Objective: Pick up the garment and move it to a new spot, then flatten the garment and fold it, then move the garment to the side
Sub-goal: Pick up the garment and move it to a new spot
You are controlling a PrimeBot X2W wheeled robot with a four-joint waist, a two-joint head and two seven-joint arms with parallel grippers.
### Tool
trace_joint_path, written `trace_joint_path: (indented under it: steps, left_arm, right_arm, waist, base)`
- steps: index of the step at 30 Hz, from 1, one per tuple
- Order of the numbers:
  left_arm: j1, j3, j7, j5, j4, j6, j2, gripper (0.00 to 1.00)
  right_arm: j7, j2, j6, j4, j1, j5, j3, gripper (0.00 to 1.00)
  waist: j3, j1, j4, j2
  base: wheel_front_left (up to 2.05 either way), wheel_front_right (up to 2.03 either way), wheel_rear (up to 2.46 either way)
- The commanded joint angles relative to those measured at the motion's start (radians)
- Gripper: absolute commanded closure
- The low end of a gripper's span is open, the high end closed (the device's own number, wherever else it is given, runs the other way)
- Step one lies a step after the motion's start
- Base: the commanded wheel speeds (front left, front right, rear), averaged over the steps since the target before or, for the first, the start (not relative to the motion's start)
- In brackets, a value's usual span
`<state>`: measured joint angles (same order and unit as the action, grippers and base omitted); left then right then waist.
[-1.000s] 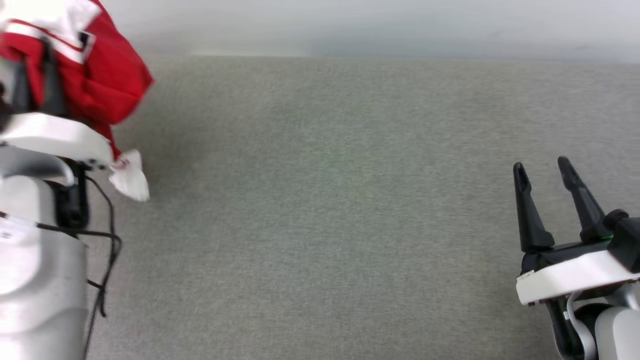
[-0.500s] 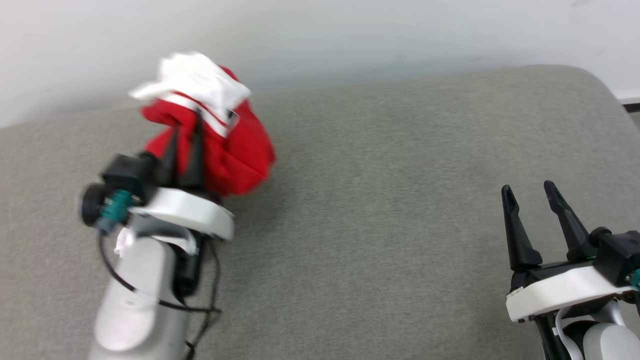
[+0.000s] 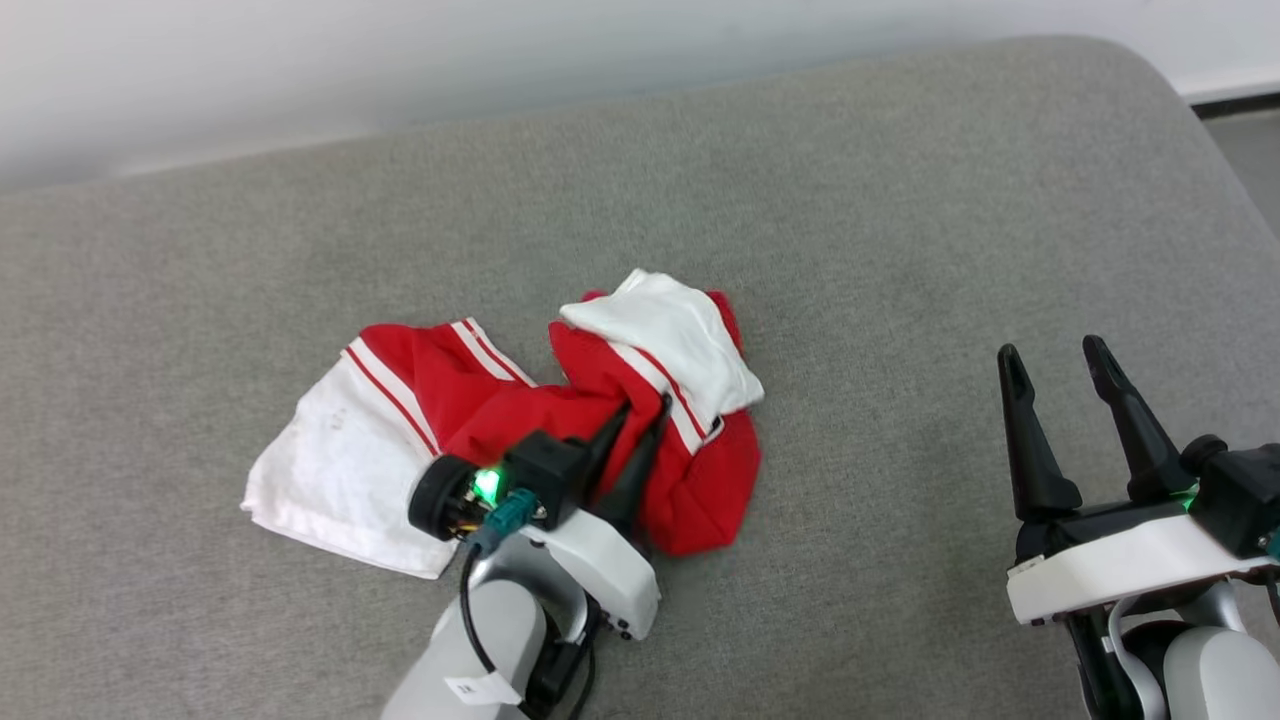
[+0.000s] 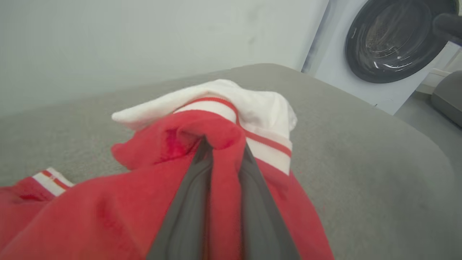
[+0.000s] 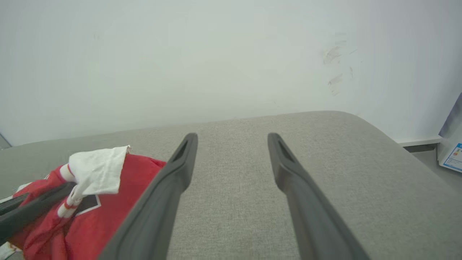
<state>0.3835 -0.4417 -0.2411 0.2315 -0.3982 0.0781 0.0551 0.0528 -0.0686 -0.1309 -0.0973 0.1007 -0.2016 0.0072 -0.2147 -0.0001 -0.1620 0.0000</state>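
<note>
garment (image 3: 470, 400): soft red knit shirt, crumpled in a loose heap with deep folds, not flat.
sleeves: two white short sleeves. one (image 3: 330, 470) is spread flat at the heap's left end. the other (image 3: 680, 340) is folded over the top at the right end.
trim (image 3: 395, 395): narrow red and white stripes where each sleeve meets the red body.
marking (image 5: 88, 204): a black patch with a white outline shows in the right wrist view. it may be part of a letter or number, but too little of it is exposed to read.
pad (image 3: 900, 250): grey woven cloth with a fine even grain, a rounded far right corner and a soft rounded edge.
where the garment lies: near the middle of the pad, left of centre in the head view, and resting on it.
left gripper (image 3: 645, 405): the fingers are drawn nearly together and pinch a ridge of red cloth between them, near the right sleeve. in the left wrist view the cloth bunches over the fingertips and hides them.
right gripper (image 3: 1050, 348): the fingers are spread wide with nothing between them. it hangs over bare pad, well apart from the garment and to its right.
wall (image 3: 400, 60): plain, pale and smooth, behind the pad's far edge.
washer (image 4: 361, 83): white front with a round dark glossy door, beyond the pad's corner in the left wrist view.
</note>
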Motion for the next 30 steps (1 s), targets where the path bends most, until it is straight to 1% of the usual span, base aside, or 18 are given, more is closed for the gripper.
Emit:
trace_joint_path:
  steps: [1,3,4,5,6,10,15,19,20,21,22,23,30]
  left_arm:
    - [-0.009,-0.011,-0.007,-0.002,-0.024,-0.009,0.0,1.0]
    - [-0.005,-0.032,-0.007,-0.009,-0.061,-0.011,-0.001,1.0]
    - [-0.003,-0.039,-0.007,-0.003,-0.078,-0.01,-0.002,0.79]
    - [0.0,-0.048,-0.008,0.0,-0.093,-0.006,-0.002,0.47]
    - [0.006,-0.062,-0.007,-0.005,-0.107,0.0,-0.003,0.0]
    - [0.013,-0.083,-0.015,0.015,-0.11,0.002,-0.004,0.0]
    - [0.002,-0.095,-0.023,0.028,-0.046,-0.012,-0.004,0.0]
    - [-0.018,-0.071,-0.025,0.03,0.038,-0.052,-0.004,0.0]
    - [-0.018,-0.071,-0.025,0.03,0.038,-0.052,-0.004,0.0]
    - [-0.03,-0.06,-0.025,0.029,0.059,-0.065,-0.004,0.0]
    - [-0.052,-0.03,-0.025,0.026,0.099,-0.089,-0.004,0.0]
    - [-0.052,-0.03,-0.025,0.026,0.099,-0.089,-0.004,0.0]
    - [-0.155,0.084,-0.024,0.009,0.183,-0.154,0.033,0.0]
  right_arm:
    - [0.009,-0.006,0.0,0.003,0.019,-0.005,-0.001,0.0]
    - [0.016,-0.008,0.0,0.011,0.021,-0.009,-0.002,0.0]
    - [0.02,-0.009,0.0,0.014,0.023,-0.01,-0.003,0.0]
    - [0.022,-0.009,0.0,0.017,0.024,-0.011,-0.004,0.0]
    - [0.024,-0.008,0.0,0.022,0.024,-0.014,-0.003,0.0]
    - [0.02,-0.008,0.0,0.038,0.02,-0.022,0.006,0.0]
    - [0.008,-0.003,0.0,0.048,-0.006,-0.015,-0.001,0.0]
    - [-0.008,0.002,0.0,0.045,-0.029,-0.009,-0.002,0.0]
    - [-0.008,0.002,0.0,0.045,-0.029,-0.009,-0.002,0.0]
    - [-0.012,0.002,0.0,0.044,-0.034,-0.006,-0.002,0.0]
    - [-0.021,0.003,0.0,0.039,-0.045,-0.001,-0.002,0.0]
    - [-0.021,0.003,0.0,0.039,-0.045,-0.001,-0.002,0.0]
    - [-0.05,0.009,0.0,0.024,-0.092,0.011,-0.01,0.0]
  waist:
    - [-0.03,0.0001,-0.006,0.0]
    - [-0.038,0.0001,-0.004,0.0]
    - [-0.04,0.0001,-0.002,0.0]
    - [-0.038,0.0001,0.001,0.0]
    - [-0.033,0.0001,0.004,0.0]
    - [-0.002,0.0001,0.017,0.0]
    - [0.05,0.0001,0.041,0.0]
    - [0.086,0.0001,0.061,0.0]
    - [0.086,0.0001,0.061,0.0]
    - [0.096,0.0001,0.064,0.0]
    - [0.112,0.0001,0.072,0.0]
    - [0.112,0.0001,0.072,0.0]
    - [0.158,0.0001,0.094,0.0]
  base:
    - [0.0,0.0,0.0]
    - [0.0,0.0,0.0]
    - [0.0,0.0,0.0]
    - [0.0,0.0,0.0]
    - [0.0,0.0,0.0]
    - [0.0,0.0,0.0]
    - [0.0,0.0,0.0]
    - [0.0,0.0,0.0]
    - [0.0,0.0,0.0]
    - [0.0,0.0,0.0]
    - [0.0,0.0,0.0]
    - [0.0,0.0,0.0]
    - [0.0,0.0,0.0]
